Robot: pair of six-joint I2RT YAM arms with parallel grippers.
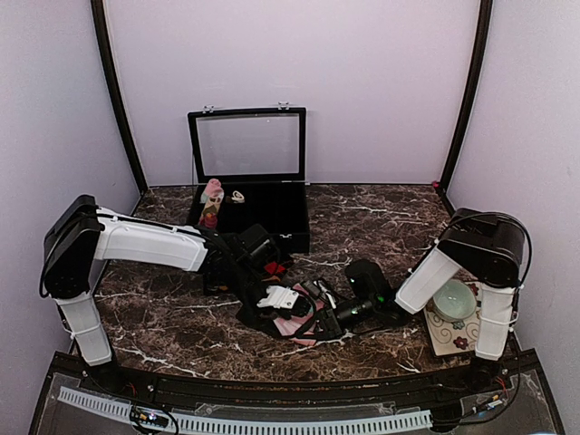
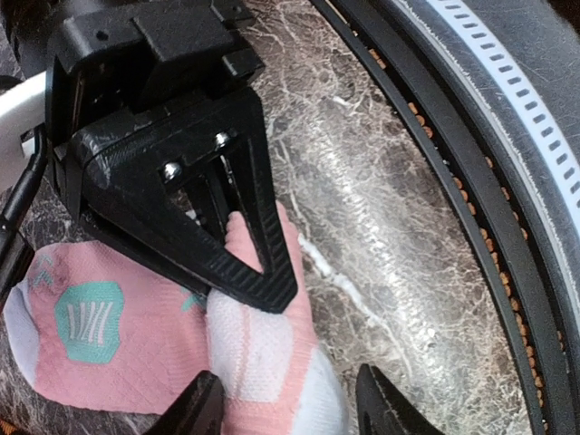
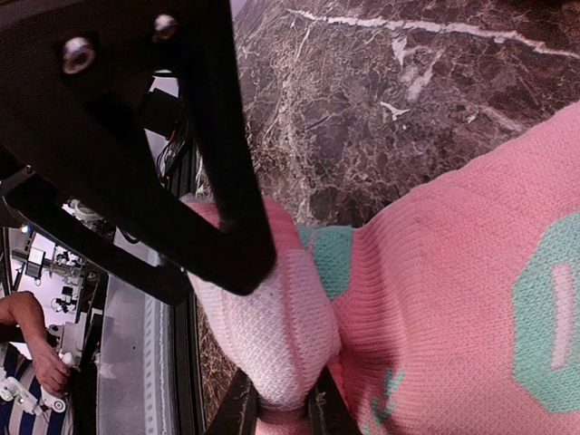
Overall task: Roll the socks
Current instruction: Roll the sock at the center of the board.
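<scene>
One end of the pink sock (image 2: 127, 335) lies inside my left gripper (image 2: 290, 406), jaws half-wide; my right gripper (image 3: 283, 412) pinches its fold; its length runs toward frame left.

Soft, even light; mild edge distortion.

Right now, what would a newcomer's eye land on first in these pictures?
Both arms crowd one spot near the front middle of the marble table. The right gripper is pinched shut on a bunched fold of the pink sock, and the left gripper straddles the sock's end with its jaws apart. Behind them, an open black case stands at the back with its lid raised.
</scene>
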